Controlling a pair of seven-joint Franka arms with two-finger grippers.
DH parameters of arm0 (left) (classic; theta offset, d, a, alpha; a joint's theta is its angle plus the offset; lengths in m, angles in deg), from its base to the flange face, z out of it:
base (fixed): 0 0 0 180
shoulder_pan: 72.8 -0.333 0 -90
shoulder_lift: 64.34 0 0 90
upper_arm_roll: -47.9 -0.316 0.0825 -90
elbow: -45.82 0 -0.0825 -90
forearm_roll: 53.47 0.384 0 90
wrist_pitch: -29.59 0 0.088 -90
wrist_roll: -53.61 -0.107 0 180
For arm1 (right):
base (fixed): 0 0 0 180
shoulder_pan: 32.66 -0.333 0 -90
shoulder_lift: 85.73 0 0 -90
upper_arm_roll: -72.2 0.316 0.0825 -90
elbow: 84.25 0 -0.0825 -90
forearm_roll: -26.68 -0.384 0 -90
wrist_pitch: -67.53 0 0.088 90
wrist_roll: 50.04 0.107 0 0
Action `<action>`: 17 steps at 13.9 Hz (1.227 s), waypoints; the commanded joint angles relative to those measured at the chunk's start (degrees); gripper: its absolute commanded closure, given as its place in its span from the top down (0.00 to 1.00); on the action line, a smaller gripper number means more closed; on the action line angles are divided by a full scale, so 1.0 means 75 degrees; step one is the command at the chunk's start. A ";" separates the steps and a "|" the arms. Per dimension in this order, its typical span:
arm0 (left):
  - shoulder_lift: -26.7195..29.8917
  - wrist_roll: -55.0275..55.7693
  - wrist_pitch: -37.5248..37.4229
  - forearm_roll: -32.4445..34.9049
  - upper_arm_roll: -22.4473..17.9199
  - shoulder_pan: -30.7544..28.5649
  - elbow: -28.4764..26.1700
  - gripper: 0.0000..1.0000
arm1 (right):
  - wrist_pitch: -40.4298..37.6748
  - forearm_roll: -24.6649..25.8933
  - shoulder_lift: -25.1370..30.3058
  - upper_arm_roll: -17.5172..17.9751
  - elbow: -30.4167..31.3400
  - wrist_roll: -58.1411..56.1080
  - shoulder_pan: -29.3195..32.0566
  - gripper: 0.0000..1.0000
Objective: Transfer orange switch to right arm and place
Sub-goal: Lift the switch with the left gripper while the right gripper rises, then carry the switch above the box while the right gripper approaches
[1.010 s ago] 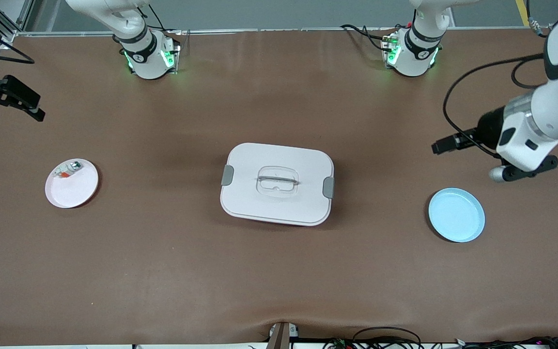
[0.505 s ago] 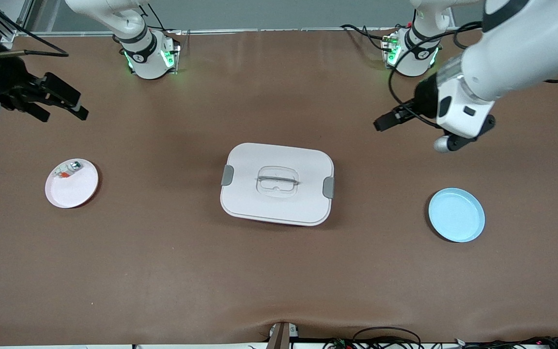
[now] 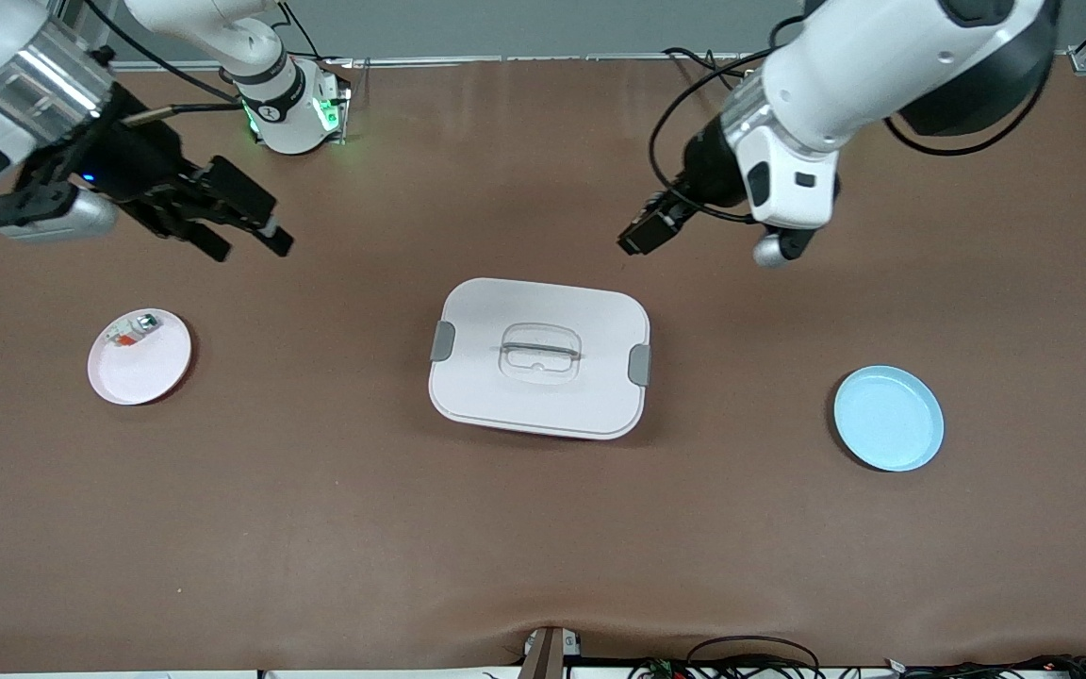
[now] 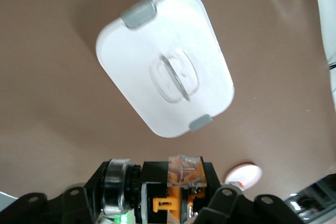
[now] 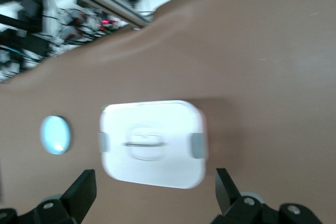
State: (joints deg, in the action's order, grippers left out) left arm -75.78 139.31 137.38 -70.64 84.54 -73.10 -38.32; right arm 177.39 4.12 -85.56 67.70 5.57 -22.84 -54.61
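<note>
While the right arm reaches in from its end of the table, the left gripper (image 3: 642, 234) hangs in the air over bare tabletop just off the white lidded box's (image 3: 539, 356) edge toward the robot bases, clenched on the orange switch (image 4: 176, 190). The switch is a chunky black boxy part with an orange face, a clear ribbed cap and a silvery round end, pinched between the jaws in the left wrist view. The right gripper (image 3: 246, 231), jaws spread wide and holding nothing, hangs over the brown table (image 3: 317, 528) above the pink plate (image 3: 152, 372). A blue plate (image 3: 888, 419) lies near the left arm's end.
</note>
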 commanded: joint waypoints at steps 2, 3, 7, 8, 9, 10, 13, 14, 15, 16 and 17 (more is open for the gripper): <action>-0.0302 0.0980 0.1059 -0.0195 0.0036 0.0438 0.0039 0.04 | 0.1672 -0.1044 0.0329 -0.0079 0.1206 0.0112 -0.0483 1.00; -0.0373 0.1122 0.1294 -0.0277 0.0036 0.0485 0.0039 0.04 | 0.2012 -0.1406 0.0330 -0.0079 0.1394 0.0112 -0.0554 1.00; -0.0631 0.1590 0.2324 -0.0535 0.0025 0.0872 0.0051 0.05 | 0.3770 -0.2287 0.0259 -0.0079 0.2050 -0.0484 -0.1338 1.00; -0.0736 0.1848 0.2629 -0.0535 0.0036 0.0919 0.0051 0.05 | 0.4087 -0.2358 0.0271 -0.0079 0.2226 -0.0555 -0.1502 1.00; -0.0806 0.2036 0.2818 -0.0535 0.0036 0.1047 0.0051 0.05 | 0.4241 -0.2359 0.0317 -0.0091 0.2402 -0.0579 -0.1666 1.00; -0.0946 0.2084 0.2912 -0.0535 0.0025 0.1095 0.0051 0.05 | 0.4324 -0.2347 0.0445 -0.0079 0.2589 -0.0614 -0.1726 1.00; -0.1123 0.2096 0.3217 -0.0535 0.0025 0.1247 0.0051 0.05 | 0.4219 -0.2289 0.0728 -0.0091 0.2696 -0.1351 -0.1937 1.00; -0.1170 0.2096 0.3241 -0.0535 0.0025 0.1259 0.0063 0.05 | 0.4173 -0.2231 0.0728 -0.0079 0.2696 -0.1759 -0.1937 1.00; -0.1182 0.2096 0.3253 -0.0535 0.0025 0.1259 0.0051 0.05 | 0.4068 -0.2230 0.0716 -0.0079 0.2661 -0.2006 -0.1949 1.00; -0.1205 0.2096 0.3265 -0.0535 0.0036 0.1271 0.0063 0.05 | 0.4078 -0.2230 0.0705 -0.0079 0.2661 -0.2055 -0.1995 1.00; -0.1205 0.2096 0.3300 -0.0524 0.0025 0.1306 0.0051 0.05 | 0.4090 -0.2219 0.0681 -0.0079 0.2661 -0.2079 -0.2031 1.00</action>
State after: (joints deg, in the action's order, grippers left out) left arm -84.71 154.53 161.11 -73.57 84.61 -63.77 -38.39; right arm 207.78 -11.55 -81.74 67.74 23.69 -36.17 -68.60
